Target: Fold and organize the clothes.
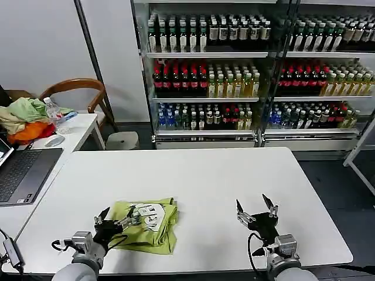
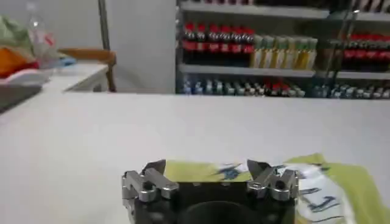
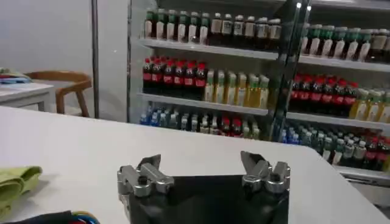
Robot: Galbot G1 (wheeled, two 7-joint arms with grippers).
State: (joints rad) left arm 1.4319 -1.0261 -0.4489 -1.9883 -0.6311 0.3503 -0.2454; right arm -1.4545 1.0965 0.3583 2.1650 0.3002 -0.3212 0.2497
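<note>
The left gripper (image 1: 117, 218) sits over the 8 o'clock corner of the folded T-shirt (image 1: 153, 233) in our head view, so we can't see the cloth under it. The white print (image 1: 150, 215) is too small for us to read. In the left wrist view the shirt runs off the edge and the gripper body covers its near side. The laptop (image 1: 23, 172) at 9 o'clock is cut off too, and the bottle labels on the shelves (image 1: 205, 55) are way too tiny.

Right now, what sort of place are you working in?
Probably a shop mock-up or lab: glass-fronted coolers stocked with bottled drinks stand behind a plain white table, beside a desk with an open grey laptop.
</note>
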